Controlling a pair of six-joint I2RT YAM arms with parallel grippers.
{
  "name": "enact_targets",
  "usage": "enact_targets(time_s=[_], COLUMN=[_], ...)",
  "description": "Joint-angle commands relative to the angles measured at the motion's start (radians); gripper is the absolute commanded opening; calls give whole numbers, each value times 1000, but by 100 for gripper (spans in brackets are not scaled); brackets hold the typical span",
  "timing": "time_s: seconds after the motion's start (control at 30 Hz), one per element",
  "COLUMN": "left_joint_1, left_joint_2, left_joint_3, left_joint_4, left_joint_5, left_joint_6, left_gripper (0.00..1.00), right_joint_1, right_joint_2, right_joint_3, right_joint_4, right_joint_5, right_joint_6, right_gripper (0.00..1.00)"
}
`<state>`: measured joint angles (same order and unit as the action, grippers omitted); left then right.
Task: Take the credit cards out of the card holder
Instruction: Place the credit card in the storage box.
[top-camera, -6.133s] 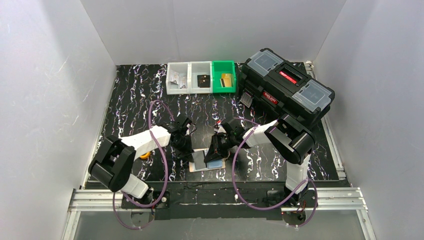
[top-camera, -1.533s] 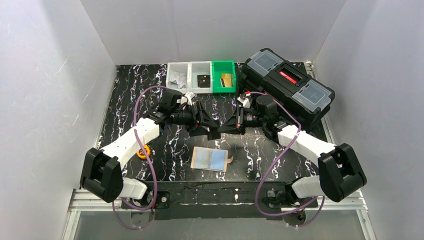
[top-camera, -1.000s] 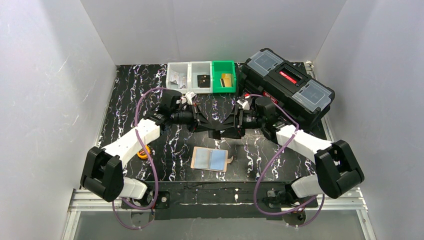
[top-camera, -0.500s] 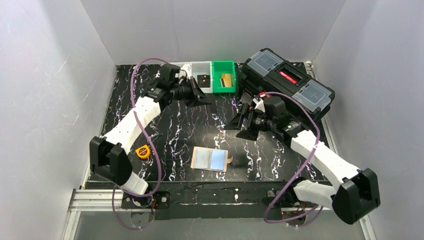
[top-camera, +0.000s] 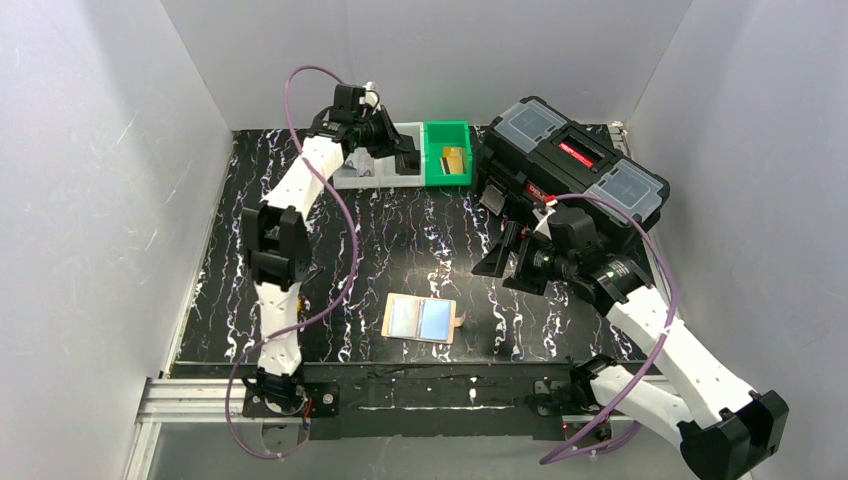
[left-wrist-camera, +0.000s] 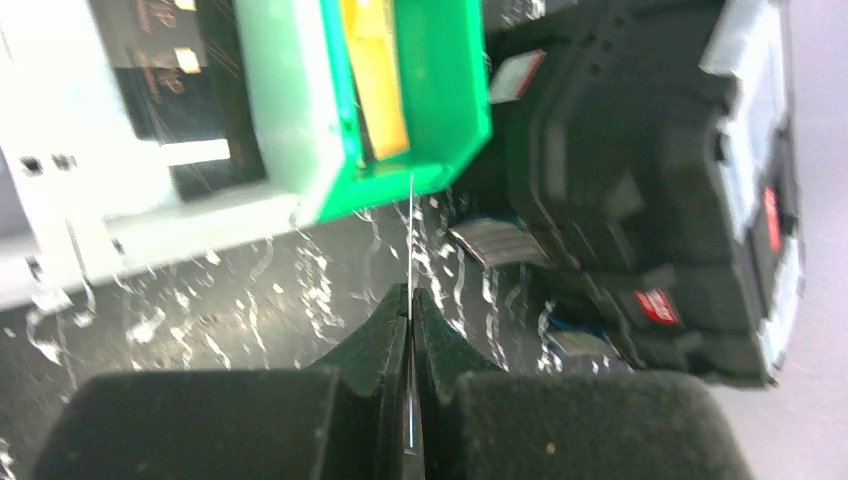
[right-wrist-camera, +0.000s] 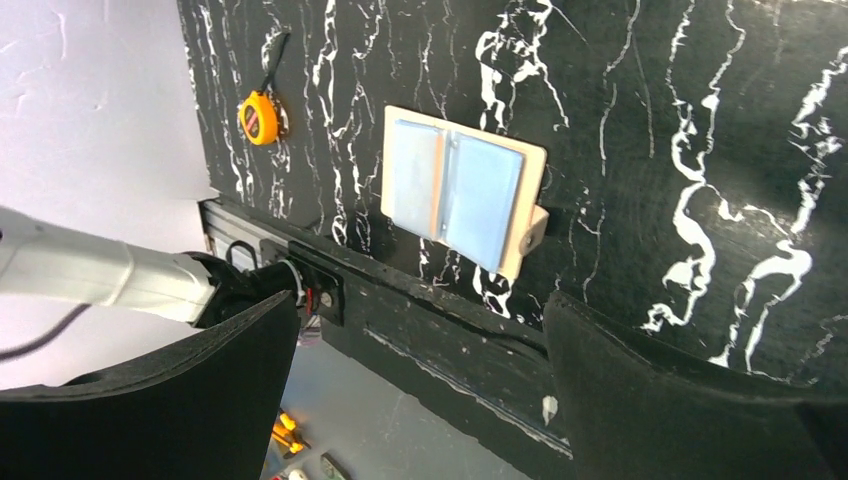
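Observation:
The card holder (top-camera: 420, 320) lies open and flat near the table's front edge, a cream wallet with pale blue clear plastic sleeves showing in both halves. My left gripper (top-camera: 406, 160) is at the back over the bins, shut on a thin card (left-wrist-camera: 411, 215) seen edge-on, which sticks out past the fingertips toward the green bin (left-wrist-camera: 440, 120). In the left wrist view the left gripper (left-wrist-camera: 411, 300) has its jaws pressed together on that card. My right gripper (top-camera: 503, 268) hangs open above the table, right of the card holder, and in its wrist view the gripper (right-wrist-camera: 420, 310) holds nothing.
A green bin (top-camera: 447, 152) holding a gold card stands beside two white bins (top-camera: 380, 155) at the back. The large black toolbox (top-camera: 575, 170) fills the back right. A yellow tape measure (right-wrist-camera: 262, 118) lies left of the card holder.
The grippers met in mid-air, then parted. My left arm swung back over the bins with the card. My right gripper opened wide and drew back to the right.

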<state>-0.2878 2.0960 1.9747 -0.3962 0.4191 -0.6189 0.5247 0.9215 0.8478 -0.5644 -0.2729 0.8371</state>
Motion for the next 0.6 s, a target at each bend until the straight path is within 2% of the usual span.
enact_targets(time_s=[0.0, 0.3, 0.5, 0.57], left_joint_1=[26, 61, 71, 73], left_joint_2=[136, 388, 441, 450], left_joint_3=[181, 413, 464, 473], left_joint_4=[-39, -16, 4, 0], left_joint_5=[-22, -24, -12, -2], left_joint_6=[64, 44, 34, 34], left_gripper=[0, 0, 0, 7], right_joint_1=[-3, -3, -3, -3], right_joint_2=[-39, -43, -16, -3], right_joint_3=[43, 25, 26, 29], right_joint_4=[-70, -83, -69, -63], right_joint_5=[53, 56, 50, 43], right_joint_6=[-41, -49, -51, -50], right_gripper=[98, 98, 98, 98])
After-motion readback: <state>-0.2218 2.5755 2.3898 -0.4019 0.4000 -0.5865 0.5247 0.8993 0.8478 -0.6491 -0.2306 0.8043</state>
